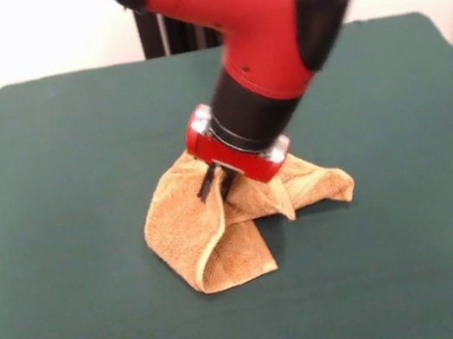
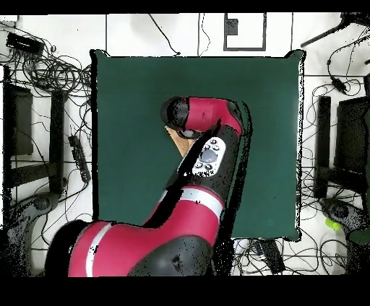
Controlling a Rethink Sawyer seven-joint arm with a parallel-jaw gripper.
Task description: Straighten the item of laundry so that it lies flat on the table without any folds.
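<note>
Towel (image 1: 221, 240) bunched; jaws (image 1: 214, 185) half buried, grip unclear.

We see an orange-tan terry towel (image 1: 221, 236) lying crumpled near the middle of a large table (image 1: 65, 250) covered in plain dark green cloth. The towel is not flat: it is bunched and folded over itself, with one thick flap hanging toward the near edge of the table and a narrower wing stretching out to the right in the front view. A paler yellowish hem runs along a curved fold at the front. The upper middle of the towel is raised. From overhead, only a small tan patch of the towel (image 2: 183, 142) shows, against the green table (image 2: 123, 108), which extends well beyond it on every side.
</note>
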